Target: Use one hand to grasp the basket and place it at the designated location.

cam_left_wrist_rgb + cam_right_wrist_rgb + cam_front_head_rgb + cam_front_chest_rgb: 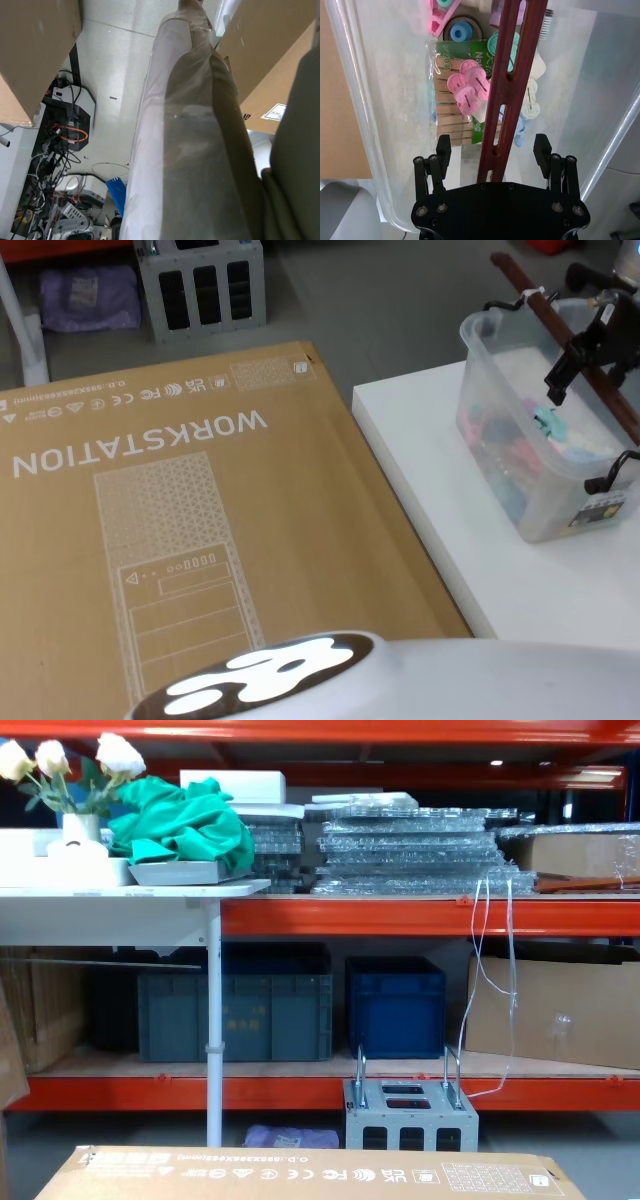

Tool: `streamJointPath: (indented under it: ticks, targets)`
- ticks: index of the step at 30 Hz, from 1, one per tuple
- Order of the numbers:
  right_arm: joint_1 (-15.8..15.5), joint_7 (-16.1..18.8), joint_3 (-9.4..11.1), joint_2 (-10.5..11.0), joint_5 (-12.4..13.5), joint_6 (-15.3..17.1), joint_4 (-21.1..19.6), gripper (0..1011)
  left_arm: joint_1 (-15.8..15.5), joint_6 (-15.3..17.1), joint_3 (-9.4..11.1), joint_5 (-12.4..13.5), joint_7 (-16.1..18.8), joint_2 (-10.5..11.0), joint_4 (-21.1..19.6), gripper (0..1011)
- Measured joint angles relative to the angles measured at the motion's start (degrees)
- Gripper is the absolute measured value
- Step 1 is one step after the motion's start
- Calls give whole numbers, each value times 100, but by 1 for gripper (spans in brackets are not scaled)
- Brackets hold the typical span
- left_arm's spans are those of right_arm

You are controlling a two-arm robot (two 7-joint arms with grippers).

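Bright even light; glare on robot body (270, 675).

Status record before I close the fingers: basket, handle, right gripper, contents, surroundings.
basket: translucent tub, upright on the white table
handle: reddish-brown slotted bar, running above the tub's opening
right gripper: open, one finger on each side of the handle, not yet clamped
contents: packet of wooden pegs, pink clips, other small items
surroundings: cardboard box printed WORKSTATION, left of the table
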Motion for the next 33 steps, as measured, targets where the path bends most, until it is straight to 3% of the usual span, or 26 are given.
streamJointPath:
  ticks: [21, 32, 33]
  targets:
    - [4, 12, -48, -14, 90, -106, 41, 995, 0, 0, 0, 0, 0, 0, 0, 0]
    - [4, 9, -42, -9, 86, -93, 34, 740, 0, 0, 0, 0, 0, 0, 0, 0]
    - [4, 8, -41, -9, 85, -93, 33, 683, 0, 0, 0, 0, 0, 0, 0, 0]
